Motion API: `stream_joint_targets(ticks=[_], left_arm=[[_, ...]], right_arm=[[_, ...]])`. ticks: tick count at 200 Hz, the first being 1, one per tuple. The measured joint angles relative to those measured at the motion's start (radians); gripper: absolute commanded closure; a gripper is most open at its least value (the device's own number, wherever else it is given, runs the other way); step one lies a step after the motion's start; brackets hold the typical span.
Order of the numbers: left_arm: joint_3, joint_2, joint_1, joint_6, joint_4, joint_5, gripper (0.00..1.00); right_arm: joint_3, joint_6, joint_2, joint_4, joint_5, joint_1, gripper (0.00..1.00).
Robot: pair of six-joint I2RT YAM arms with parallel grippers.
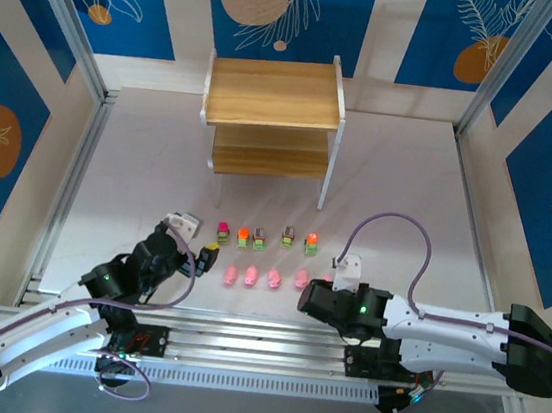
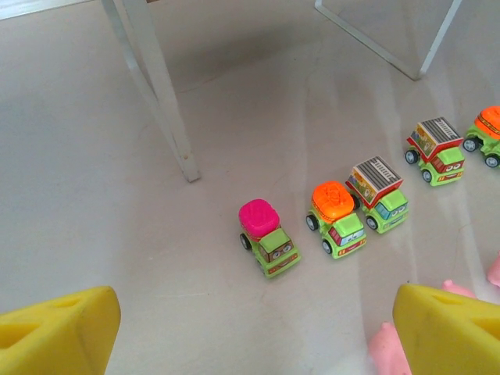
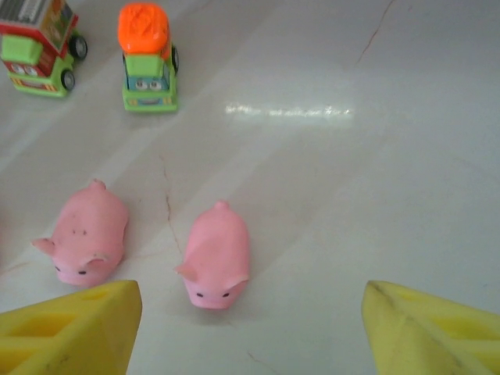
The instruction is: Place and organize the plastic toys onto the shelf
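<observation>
The plastic toys lie in two rows on the table: several green trucks (image 1: 260, 236) behind and several pink pigs (image 1: 250, 277) in front. The shelf (image 1: 272, 115) stands at the back, both boards bare. My left gripper (image 1: 200, 250) is open at the left end of the rows; a pink-topped truck (image 2: 268, 238) sits ahead of its yellow fingers (image 2: 58, 332), and a pig (image 2: 387, 351) lies below and beyond the right finger. My right gripper (image 1: 333, 279) is open at the right end; one pig (image 3: 216, 255) lies between its fingers (image 3: 70, 328), nearer the left one, untouched.
The shelf's white legs (image 2: 156, 86) rise just beyond the trucks. A second pig (image 3: 84, 233) lies left of my right gripper's left finger. An orange-topped truck (image 3: 147, 58) and a grey-topped one (image 3: 39, 47) stand further ahead. Metal rails edge the table (image 1: 66, 191).
</observation>
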Motion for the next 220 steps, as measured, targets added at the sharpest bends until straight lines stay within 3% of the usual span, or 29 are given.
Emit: stream_joint_targets(ticks=[71,220], left_arm=[[0.000,0.006,0.000,0.000,0.016,0.011,0.10],[-0.010,0.027,0.000,0.001,0.039,0.018,0.11]], right_arm=[[-0.045,0.003,0.063,0.117,-0.086,-0.040,0.32],[-0.045,0.036,0.187,0.208,-0.097,-0.085,0.47]])
